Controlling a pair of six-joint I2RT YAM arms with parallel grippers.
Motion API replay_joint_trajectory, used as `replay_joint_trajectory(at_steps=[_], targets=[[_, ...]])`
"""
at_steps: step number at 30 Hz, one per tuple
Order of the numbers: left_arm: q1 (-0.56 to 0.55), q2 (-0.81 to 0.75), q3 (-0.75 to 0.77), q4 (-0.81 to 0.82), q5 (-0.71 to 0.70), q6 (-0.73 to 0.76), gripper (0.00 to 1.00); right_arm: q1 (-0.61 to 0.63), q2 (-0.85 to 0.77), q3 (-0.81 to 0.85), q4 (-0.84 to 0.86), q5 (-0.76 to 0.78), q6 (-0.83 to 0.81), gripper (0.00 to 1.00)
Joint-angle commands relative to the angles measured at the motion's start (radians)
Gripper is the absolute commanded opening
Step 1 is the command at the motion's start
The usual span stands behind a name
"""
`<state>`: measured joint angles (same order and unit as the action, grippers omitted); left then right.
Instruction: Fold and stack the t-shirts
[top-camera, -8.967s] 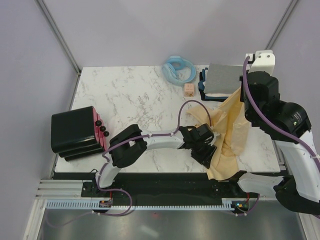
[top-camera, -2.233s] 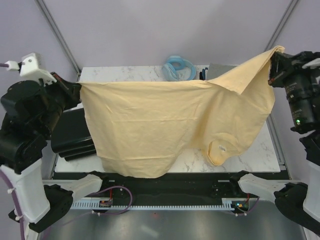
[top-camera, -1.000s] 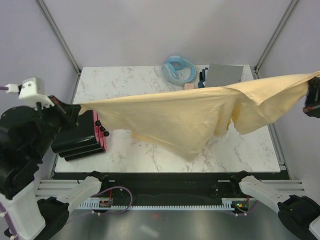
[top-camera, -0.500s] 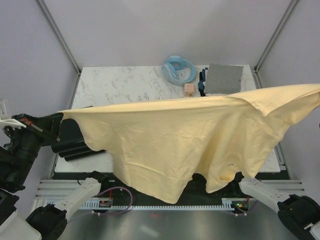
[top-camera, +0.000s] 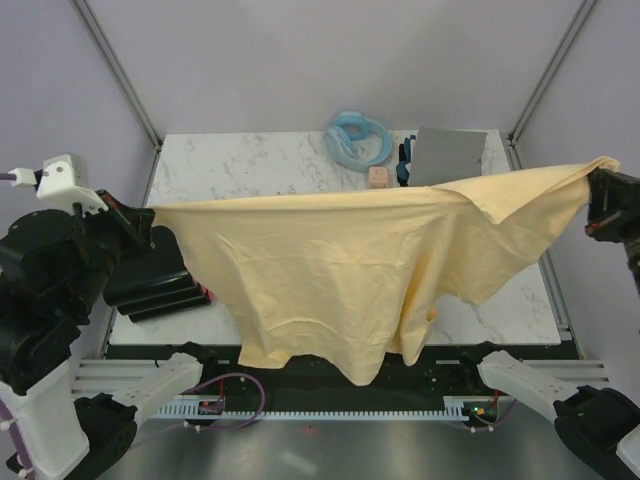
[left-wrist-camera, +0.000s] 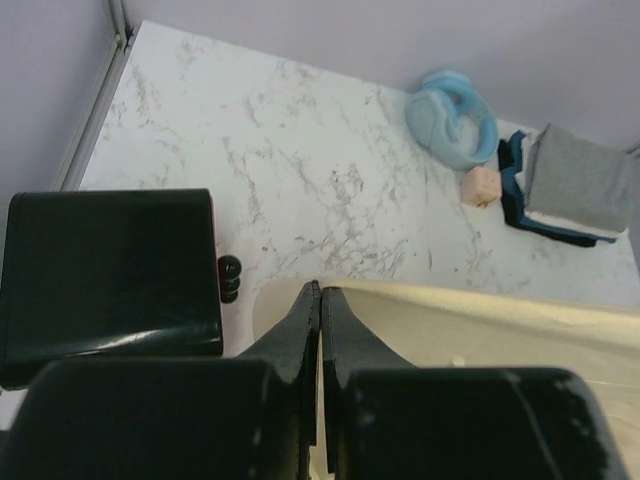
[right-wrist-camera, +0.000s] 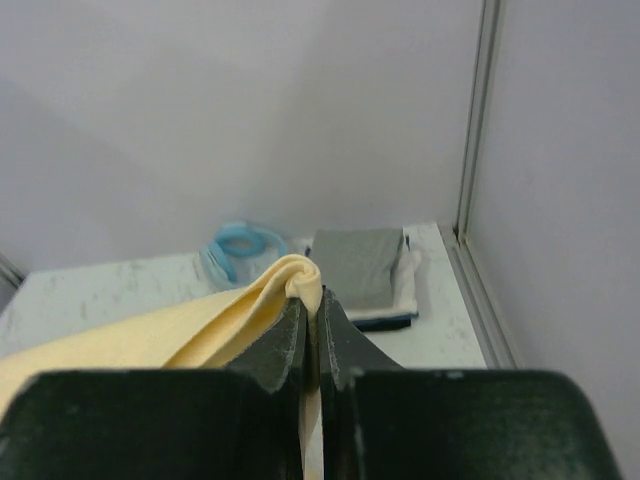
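Most of the marble tabletop (top-camera: 260, 180) is screened from above by one pale yellow t-shirt (top-camera: 340, 270), which is held in the air as a wide sheet between the two arms. Its top edge is stretched from left to right, and its loose body hangs down past the near edge of the tabletop.

Compared with half a second ago, the sheet is seen to be narrower and drawn in. Its left corner has been lowered and brought nearer the tabletop, and its right corner, then cut off by the frame, is now in view. The black box (top-camera: 150, 280) at the left, mostly covered then, is now exposed on its left part.

The left pincer (top-camera: 150, 215) is closed on the left corner of the cloth, its jaws pressed together in the wrist view. The right pincer (top-camera: 592, 190) is closed on the right corner, with a bunched fold seen at its tips.

The folded stack (top-camera: 448, 156) at the far right is topped in grey, and its near edge is now hidden by the shirt. The blue ring (top-camera: 358, 138) lies at the far edge. The small pink block (top-camera: 378, 177) sits just beside the stack; what it is cannot be made out.
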<state>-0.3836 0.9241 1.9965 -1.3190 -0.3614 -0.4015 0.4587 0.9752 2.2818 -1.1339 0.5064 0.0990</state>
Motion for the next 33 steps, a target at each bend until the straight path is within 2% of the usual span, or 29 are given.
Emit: replay_joint_trajectory(at_steps=[1, 8, 13, 18, 23, 33], targets=[[0.009, 0.062, -0.093, -0.052, -0.102, 0.024, 0.02, -0.011, 0.04, -0.194, -0.026, 0.035, 0.109, 0.0], [0.009, 0.168, -0.215, -0.019, -0.169, -0.046, 0.02, -0.009, 0.126, -0.413, -0.012, 0.046, 0.125, 0.0], [0.009, 0.311, -0.364, 0.105, -0.134, -0.05, 0.02, -0.011, 0.21, -0.55, 0.006, 0.032, 0.154, 0.0], [0.009, 0.429, -0.458, 0.225, -0.134, -0.013, 0.02, -0.009, 0.29, -0.662, 0.097, -0.012, 0.148, 0.0], [0.009, 0.615, -0.435, 0.279, -0.172, 0.021, 0.02, -0.009, 0.393, -0.714, 0.164, -0.009, 0.133, 0.0], [0.009, 0.866, -0.314, 0.376, -0.223, 0.062, 0.02, -0.048, 0.548, -0.789, 0.367, 0.072, 0.073, 0.0]])
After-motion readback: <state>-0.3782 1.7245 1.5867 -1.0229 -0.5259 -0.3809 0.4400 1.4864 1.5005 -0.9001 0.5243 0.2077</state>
